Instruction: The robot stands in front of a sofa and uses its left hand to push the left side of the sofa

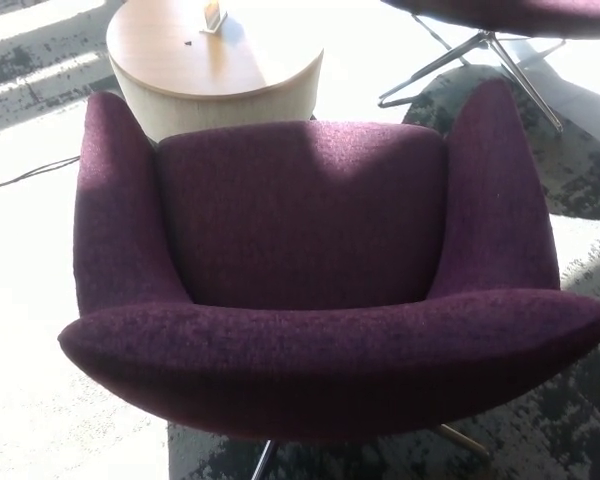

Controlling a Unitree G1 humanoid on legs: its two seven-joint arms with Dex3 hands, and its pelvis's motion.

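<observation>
A dark purple fabric sofa chair [310,240] fills the middle of the head view, seen from behind its backrest. Its backrest [330,355] curves across the bottom, the seat cushion [300,215] lies beyond it. The left armrest [115,205] rises at picture left and the right armrest [495,195] at picture right. Metal legs [263,460] show under the chair. Neither of my hands nor any part of my arms shows in the picture.
A round wooden side table [210,65] stands just beyond the chair with a small object [214,16] on top. A second purple chair on metal legs [480,45] is at the top right. A thin cable [25,175] runs over the floor at left.
</observation>
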